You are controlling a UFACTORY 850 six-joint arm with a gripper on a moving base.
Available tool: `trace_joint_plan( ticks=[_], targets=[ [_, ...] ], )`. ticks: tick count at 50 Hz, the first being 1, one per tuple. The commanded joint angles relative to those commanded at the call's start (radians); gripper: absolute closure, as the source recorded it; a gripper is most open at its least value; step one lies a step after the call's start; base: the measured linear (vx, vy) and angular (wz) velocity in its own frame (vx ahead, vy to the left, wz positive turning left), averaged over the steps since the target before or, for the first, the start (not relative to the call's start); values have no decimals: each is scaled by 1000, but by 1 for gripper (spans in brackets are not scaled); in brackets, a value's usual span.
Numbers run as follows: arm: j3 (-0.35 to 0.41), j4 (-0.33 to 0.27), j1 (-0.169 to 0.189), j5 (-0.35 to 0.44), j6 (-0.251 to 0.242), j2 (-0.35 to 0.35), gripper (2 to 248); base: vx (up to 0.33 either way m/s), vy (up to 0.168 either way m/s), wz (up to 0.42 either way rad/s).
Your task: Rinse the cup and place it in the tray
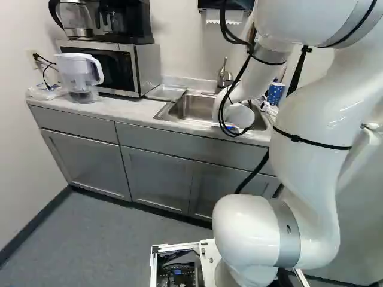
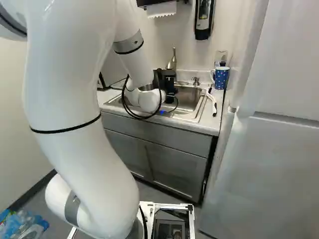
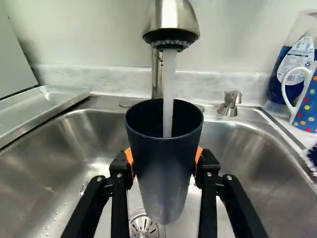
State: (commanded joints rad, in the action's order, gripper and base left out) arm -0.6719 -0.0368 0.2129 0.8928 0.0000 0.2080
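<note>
My gripper (image 2: 168, 83) is over the sink in the right base view, mostly dark and small there. In the wrist view the gripper (image 3: 164, 161) has its orange pads pressed on both sides of a dark blue cup (image 3: 166, 168), which stands upright above the drain. A stream of water from the faucet (image 3: 171, 22) runs into the cup's open mouth. The shallow metal tray (image 3: 42, 106) lies on the counter beside the sink; the left base view shows the tray (image 1: 166, 92) between microwave and sink.
The steel sink (image 3: 247, 148) surrounds the cup below. Beyond its far side from the tray are a soap pump (image 3: 229, 104), a dotted mug (image 3: 307, 106), a blue bottle and a white-handled brush (image 2: 212, 99). A microwave (image 1: 114, 67) and water pitcher (image 1: 78, 78) stand farther along the counter.
</note>
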Motion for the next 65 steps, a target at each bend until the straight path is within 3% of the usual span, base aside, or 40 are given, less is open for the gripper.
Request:
trace_joint_plan(
  ticks=[65],
  targets=[
    [0, 0, 0, 0, 0, 0, 124, 0, 0, 0]
  ],
)
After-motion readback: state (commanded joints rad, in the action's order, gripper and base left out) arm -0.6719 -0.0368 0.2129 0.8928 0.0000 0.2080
